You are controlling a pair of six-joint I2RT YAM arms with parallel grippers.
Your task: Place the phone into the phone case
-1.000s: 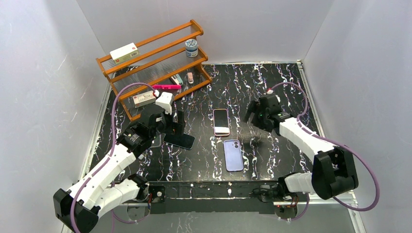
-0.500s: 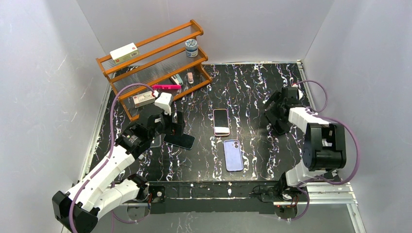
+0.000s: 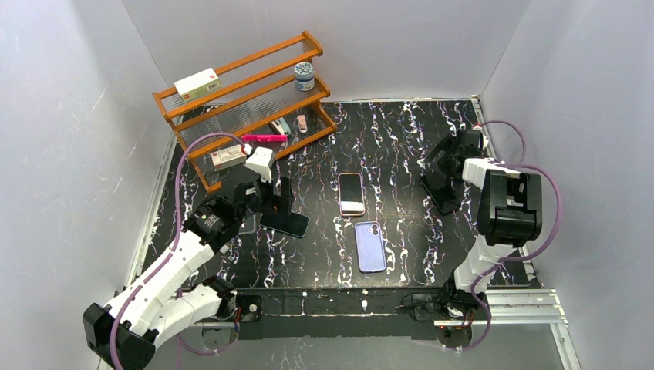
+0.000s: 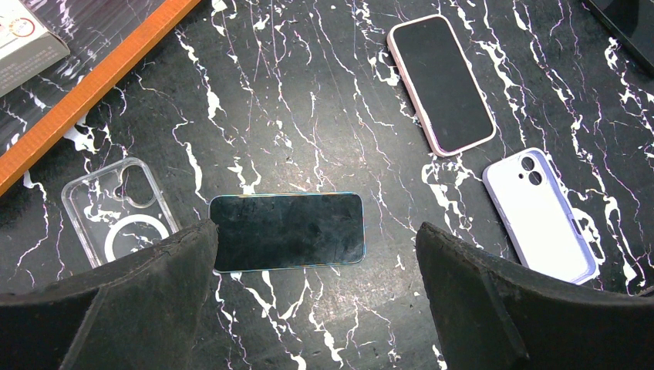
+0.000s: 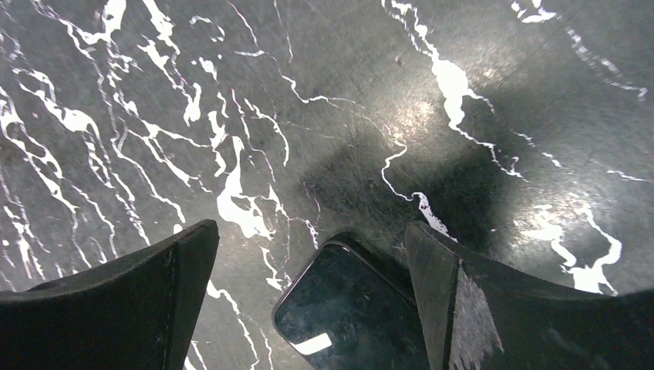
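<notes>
A dark phone (image 4: 287, 231) lies face up on the black marble table, with a clear phone case (image 4: 116, 208) just left of it. My left gripper (image 4: 315, 254) is open and hovers above this phone; in the top view the gripper (image 3: 278, 202) is over the phone (image 3: 285, 224). A pink-edged phone (image 3: 351, 193) and a lavender case (image 3: 370, 245), open side up, lie at mid table. My right gripper (image 5: 310, 239) is open, low over the end of a black phone (image 5: 347, 316) at the right (image 3: 445, 199).
A wooden rack (image 3: 247, 100) stands at the back left, holding boxes, a jar and small items; its orange rail (image 4: 92, 85) is close to the clear case. White walls enclose the table on three sides.
My right arm has swung from mid table out to the right and folded back, its gripper now over the black phone. The left arm and all the phones have not moved.
</notes>
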